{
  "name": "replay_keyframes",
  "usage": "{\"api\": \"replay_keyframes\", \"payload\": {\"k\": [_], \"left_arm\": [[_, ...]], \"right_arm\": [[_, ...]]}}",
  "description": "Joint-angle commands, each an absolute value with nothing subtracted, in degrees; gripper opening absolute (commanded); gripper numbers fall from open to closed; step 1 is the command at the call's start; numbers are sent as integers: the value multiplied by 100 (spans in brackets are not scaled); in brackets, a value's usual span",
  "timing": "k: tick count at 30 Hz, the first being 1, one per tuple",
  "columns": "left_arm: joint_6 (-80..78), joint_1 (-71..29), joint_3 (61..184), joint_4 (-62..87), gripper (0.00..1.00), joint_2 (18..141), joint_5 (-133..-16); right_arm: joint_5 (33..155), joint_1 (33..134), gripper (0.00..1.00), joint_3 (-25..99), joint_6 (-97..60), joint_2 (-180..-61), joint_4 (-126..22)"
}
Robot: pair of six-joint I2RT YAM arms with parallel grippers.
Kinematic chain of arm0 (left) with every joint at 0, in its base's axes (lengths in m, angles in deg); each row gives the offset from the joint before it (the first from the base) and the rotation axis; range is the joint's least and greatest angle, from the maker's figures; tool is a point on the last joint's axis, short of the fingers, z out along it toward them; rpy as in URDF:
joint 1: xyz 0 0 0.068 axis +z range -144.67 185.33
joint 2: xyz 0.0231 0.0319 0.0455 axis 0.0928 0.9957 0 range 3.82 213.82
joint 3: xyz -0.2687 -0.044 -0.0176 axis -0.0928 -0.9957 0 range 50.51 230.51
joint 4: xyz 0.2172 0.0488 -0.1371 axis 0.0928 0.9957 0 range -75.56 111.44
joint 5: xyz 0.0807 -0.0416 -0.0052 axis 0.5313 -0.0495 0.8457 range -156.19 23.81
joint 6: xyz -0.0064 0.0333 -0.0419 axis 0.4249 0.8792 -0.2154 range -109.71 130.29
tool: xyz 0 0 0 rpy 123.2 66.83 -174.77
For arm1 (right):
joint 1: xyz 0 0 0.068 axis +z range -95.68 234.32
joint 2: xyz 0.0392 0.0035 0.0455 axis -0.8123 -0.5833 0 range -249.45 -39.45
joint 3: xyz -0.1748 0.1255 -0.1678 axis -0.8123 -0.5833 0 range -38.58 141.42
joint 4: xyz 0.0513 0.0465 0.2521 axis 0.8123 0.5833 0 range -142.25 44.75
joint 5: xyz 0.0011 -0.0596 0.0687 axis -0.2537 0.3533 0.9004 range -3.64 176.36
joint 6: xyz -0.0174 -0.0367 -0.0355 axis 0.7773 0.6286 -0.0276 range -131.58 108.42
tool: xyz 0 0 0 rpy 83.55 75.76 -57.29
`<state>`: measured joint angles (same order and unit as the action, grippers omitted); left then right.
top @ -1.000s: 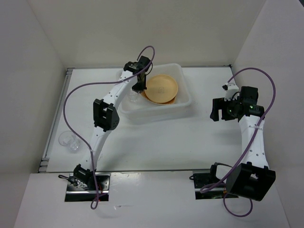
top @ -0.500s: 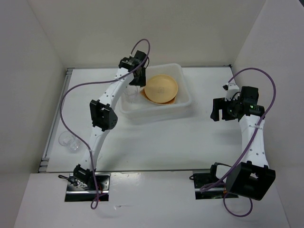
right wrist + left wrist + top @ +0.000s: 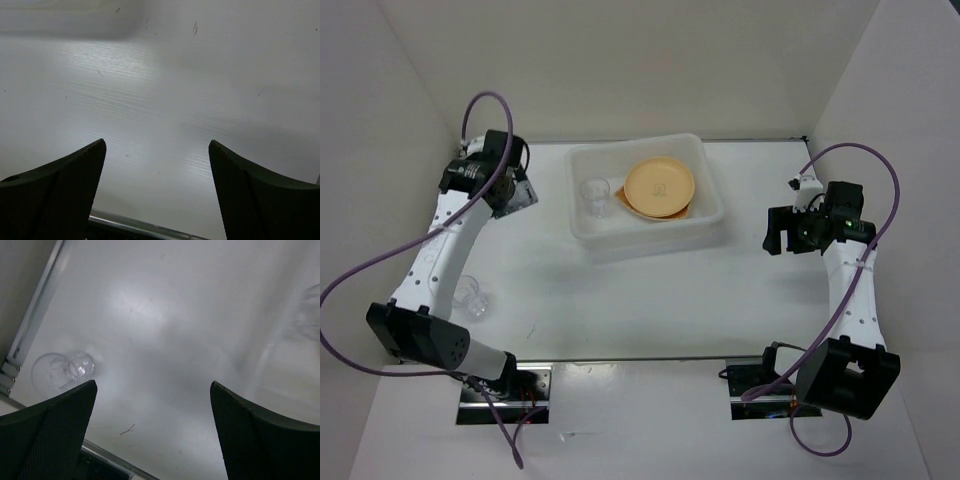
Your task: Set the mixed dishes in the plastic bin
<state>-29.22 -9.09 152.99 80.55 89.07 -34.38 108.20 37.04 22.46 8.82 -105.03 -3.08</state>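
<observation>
The plastic bin stands at the back middle of the table. Inside it lies a stack of orange plates, a round pale one on top, and a clear cup stands upright in its left end. A second clear cup rests on the table near the left edge; in the left wrist view this cup stands upright at lower left. My left gripper hovers open and empty left of the bin, well behind that cup. My right gripper hangs open and empty right of the bin.
A metal rail runs along the table's left edge, just beside the loose cup. The bin's translucent wall shows at the right of the left wrist view. White walls close in the table on three sides.
My left gripper opened and let go of the clear cup inside the bin, then the arm swung out to the left of the bin. The right arm has not moved.
</observation>
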Motion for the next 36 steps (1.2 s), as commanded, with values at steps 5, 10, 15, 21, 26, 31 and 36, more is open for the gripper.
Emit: {"api": "replay_keyframes", "payload": {"k": [5, 10, 15, 21, 26, 31, 36], "left_arm": [[-3041, 645, 12558, 7456, 100, 8046, -4307], [-2672, 1551, 12023, 7237, 100, 8160, -4699], [-2618, 2071, 11520, 6736, 100, 8221, -5335], [-2566, 2273, 11468, 6630, 100, 8502, -5608], [-2513, 2326, 11414, 6516, 100, 8748, -5679], [-2513, 2326, 11414, 6463, 100, 8942, -5626], [-2574, 2326, 11414, 6463, 100, 8995, -5503]], "right_arm": [[10921, 3665, 88, 2198, 872, -10634, -558], [10921, 3665, 88, 2198, 872, -10634, -558], [10921, 3665, 88, 2198, 872, -10634, -558], [10921, 3665, 88, 2198, 872, -10634, -558], [10921, 3665, 88, 2198, 872, -10634, -558], [10868, 3665, 88, 2198, 872, -10581, -558], [10868, 3665, 88, 2198, 872, -10581, -610]]}}
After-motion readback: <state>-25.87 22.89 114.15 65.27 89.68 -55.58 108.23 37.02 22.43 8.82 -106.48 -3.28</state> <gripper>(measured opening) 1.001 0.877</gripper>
